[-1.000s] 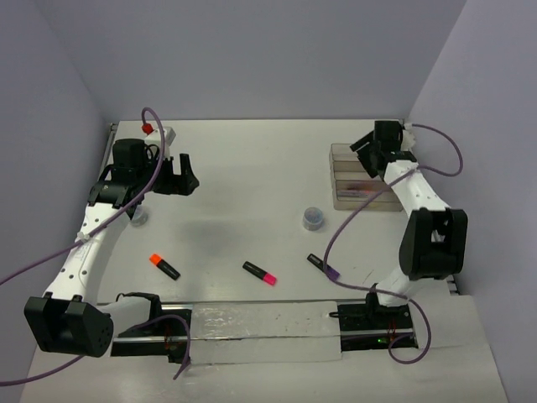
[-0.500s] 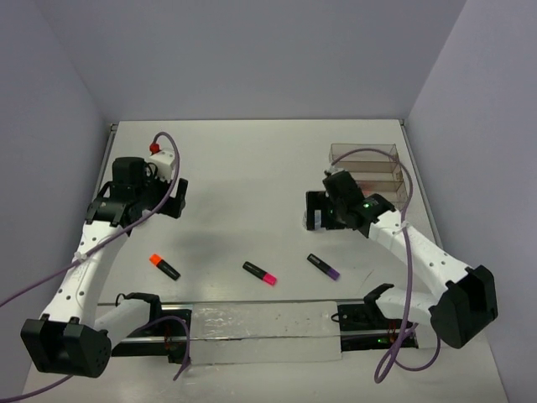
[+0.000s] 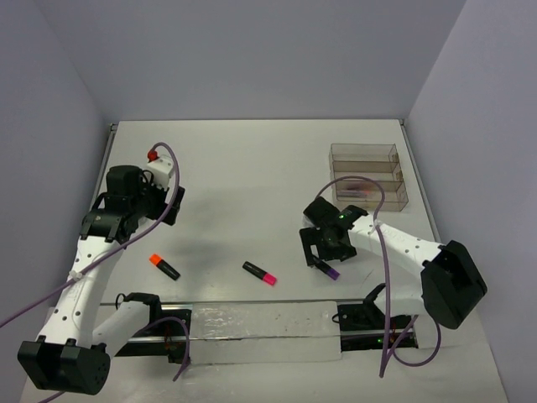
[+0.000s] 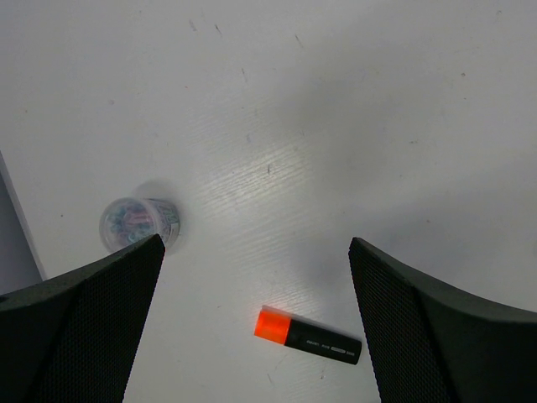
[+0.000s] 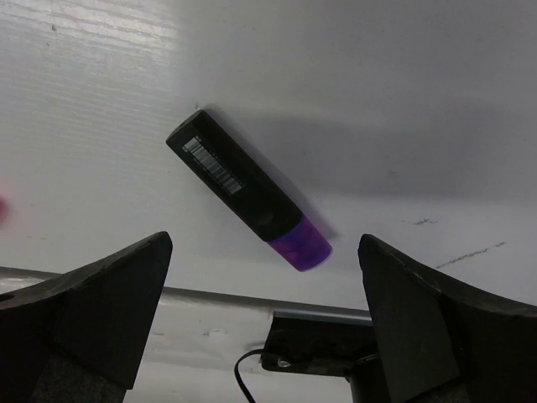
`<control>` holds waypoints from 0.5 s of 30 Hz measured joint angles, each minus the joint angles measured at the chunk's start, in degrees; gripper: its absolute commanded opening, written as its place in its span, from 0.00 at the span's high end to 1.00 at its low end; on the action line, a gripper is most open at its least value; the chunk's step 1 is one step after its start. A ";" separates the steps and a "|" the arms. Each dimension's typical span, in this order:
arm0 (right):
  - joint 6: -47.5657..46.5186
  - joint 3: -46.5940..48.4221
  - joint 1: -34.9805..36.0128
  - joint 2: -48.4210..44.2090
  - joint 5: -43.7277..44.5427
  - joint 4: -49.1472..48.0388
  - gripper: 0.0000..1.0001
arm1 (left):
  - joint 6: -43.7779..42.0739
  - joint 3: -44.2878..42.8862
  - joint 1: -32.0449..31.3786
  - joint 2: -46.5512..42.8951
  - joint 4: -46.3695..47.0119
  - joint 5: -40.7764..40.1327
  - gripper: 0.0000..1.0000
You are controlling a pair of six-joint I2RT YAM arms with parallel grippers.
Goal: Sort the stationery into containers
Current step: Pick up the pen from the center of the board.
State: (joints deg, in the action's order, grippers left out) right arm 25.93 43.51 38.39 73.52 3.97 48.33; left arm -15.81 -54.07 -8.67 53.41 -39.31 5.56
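Observation:
An orange-capped black highlighter (image 3: 164, 266) lies at the near left and shows between my left fingers in the left wrist view (image 4: 307, 336). My left gripper (image 3: 170, 206) (image 4: 256, 239) is open and empty above it. A purple-capped highlighter (image 3: 330, 271) (image 5: 249, 191) lies under my right gripper (image 3: 323, 253) (image 5: 265, 237), which is open and empty. A pink-capped highlighter (image 3: 260, 272) lies between the two. A round grey-blue piece (image 4: 138, 222) stands left of the orange one. The clear three-compartment tray (image 3: 367, 153) stands at the far right with pinkish items in it.
A metal rail with a clear strip (image 3: 252, 323) runs along the near edge, and its bracket and cable show in the right wrist view (image 5: 323, 340). Grey walls close in the left, far and right sides.
My right arm swung from the tray back toward me, over the round piece, down to the purple highlighter. My left arm drew nearer, toward the orange highlighter.

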 measured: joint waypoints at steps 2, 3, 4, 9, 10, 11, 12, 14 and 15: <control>-0.04 -0.02 0.11 2.10 -0.13 -0.84 0.00 | -0.30 0.25 -0.02 -0.05 -0.06 -0.02 0.01; -0.04 -0.04 0.22 3.77 -0.25 -1.29 0.00 | -0.53 0.25 -0.02 -0.05 -0.07 -0.08 0.01; -0.06 -0.06 0.29 5.80 -0.32 -1.77 0.01 | -0.89 0.25 -0.02 -0.09 -0.03 -0.21 0.01; -0.58 0.52 0.60 12.00 -2.43 -3.38 0.15 | -1.52 0.25 0.00 -0.58 0.00 -0.72 0.01; -0.76 0.60 0.71 12.22 -2.88 -3.63 0.30 | -1.60 0.25 0.00 -0.69 0.00 -0.78 0.01; -0.89 0.70 0.79 12.43 -3.34 -3.86 0.48 | -1.73 0.25 0.00 -0.78 0.00 -0.82 0.01; -0.98 0.77 0.87 12.61 -3.78 -4.12 0.67 | -1.87 0.25 0.00 -0.86 0.00 -0.83 0.01; -1.27 0.89 1.11 12.69 -4.02 -4.37 0.93 | -2.09 0.25 0.00 -0.92 0.00 -0.86 0.01; -1.08 0.97 1.34 12.67 -3.80 -4.09 0.99 | -2.23 0.25 0.00 -0.92 0.00 -0.87 0.01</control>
State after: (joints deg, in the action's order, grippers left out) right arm 24.85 44.48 39.73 86.20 0.17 44.24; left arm -18.04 -53.82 -8.67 52.49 -39.31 4.69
